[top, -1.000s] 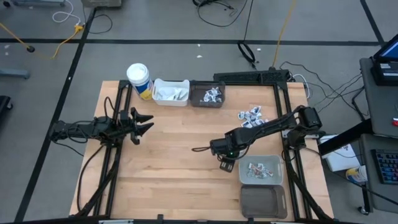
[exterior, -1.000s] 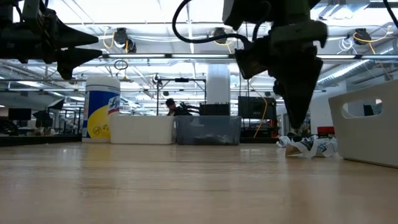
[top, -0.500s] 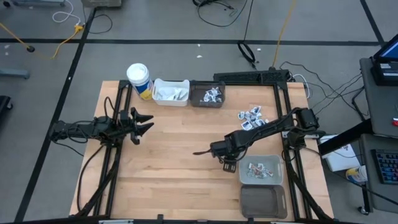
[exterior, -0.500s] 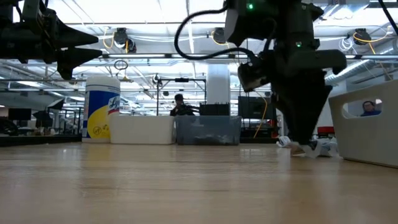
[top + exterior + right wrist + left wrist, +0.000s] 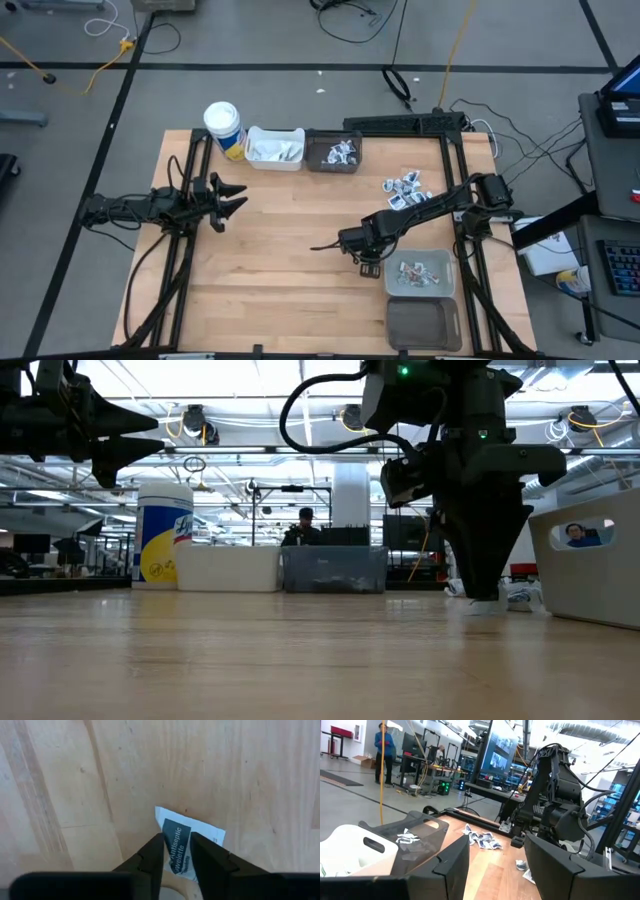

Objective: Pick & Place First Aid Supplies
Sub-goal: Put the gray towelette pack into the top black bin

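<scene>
A: Lying flat on the wooden worktop (image 5: 280,240) is a white antiseptic towelette packet (image 5: 186,844) with a dark printed label. The right pincer (image 5: 176,856) points straight down at it, one finger on each side of the label, close against it; whether the grip is clenched yet cannot be told.

B: Where is that packet relative to the grey bin?

A: Just beside the grey bin (image 5: 421,272), off its corner toward the middle of the worktop, under the right pincer (image 5: 366,266). That bin already holds a few packets (image 5: 412,272).

B: And the other supplies?

A: A loose heap of packets (image 5: 404,187) lies well beyond the grey bin, toward the far edge. Farther still from the bin stand a dark bin (image 5: 334,151) with packets inside, a white bin (image 5: 274,148) and a white lidded tub with a blue and yellow label (image 5: 223,128). A second dark bin (image 5: 424,324) sits right next to the grey bin on the near side.

B: The left arm?

A: The left pincer (image 5: 232,200) hovers released, fingers apart, far from the grey bin on the opposite side of the worktop.
</scene>
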You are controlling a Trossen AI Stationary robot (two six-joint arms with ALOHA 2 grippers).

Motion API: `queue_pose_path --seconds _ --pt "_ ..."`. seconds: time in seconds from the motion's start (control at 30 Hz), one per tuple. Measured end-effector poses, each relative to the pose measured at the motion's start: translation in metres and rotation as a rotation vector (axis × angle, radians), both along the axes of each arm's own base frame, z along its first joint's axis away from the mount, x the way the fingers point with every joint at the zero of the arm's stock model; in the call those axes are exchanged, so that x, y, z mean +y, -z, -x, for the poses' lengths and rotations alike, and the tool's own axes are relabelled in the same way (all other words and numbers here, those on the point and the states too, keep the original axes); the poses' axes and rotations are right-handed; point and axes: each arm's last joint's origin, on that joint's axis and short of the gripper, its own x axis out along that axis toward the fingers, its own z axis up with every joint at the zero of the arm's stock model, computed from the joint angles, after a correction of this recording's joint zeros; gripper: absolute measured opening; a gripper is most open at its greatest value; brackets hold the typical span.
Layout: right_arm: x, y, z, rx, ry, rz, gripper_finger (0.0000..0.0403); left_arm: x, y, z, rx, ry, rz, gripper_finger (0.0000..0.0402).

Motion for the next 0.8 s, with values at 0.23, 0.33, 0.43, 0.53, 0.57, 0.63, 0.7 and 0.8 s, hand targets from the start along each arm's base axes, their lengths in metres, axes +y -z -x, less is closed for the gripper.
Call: queue_pose_path --seconds 0.23,0.33,0.43,0.53,0.57,0.63,0.7,0.8 --pt "0.000 0.000 -0.001 -0.011 -0.041 0.002 0.0018 0.000 0.000 0.000 0.000 0.000 0.000 0.0196" --pt "0.000 0.000 -0.002 -0.030 -0.043 -0.001 0.0005 0.000 0.000 0.000 0.000 0.000 0.000 0.0196" --pt "0.000 0.000 -0.003 -0.038 -0.043 -0.002 0.0002 0.000 0.000 0.000 0.000 0.000 0.000 0.0196" --pt "-0.002 -0.002 -0.003 -0.021 -0.037 0.000 0.0001 0.000 0.000 0.000 0.000 0.000 0.000 0.0196" --pt "-0.003 -0.004 -0.003 -0.009 -0.035 0.003 0.0001 0.000 0.000 0.000 0.000 0.000 0.000 0.0196" --pt "-0.006 -0.012 -0.004 0.008 -0.034 0.009 0.0001 0.000 0.000 0.000 0.000 0.000 0.000 0.0196" --pt "-0.009 -0.021 -0.006 0.012 -0.044 0.011 0.0001 0.000 0.000 0.000 0.000 0.000 0.000 0.0196" --pt "-0.014 -0.035 -0.009 0.022 -0.066 0.016 0.0001 0.000 0.000 0.000 0.000 0.000 0.000 0.0196"
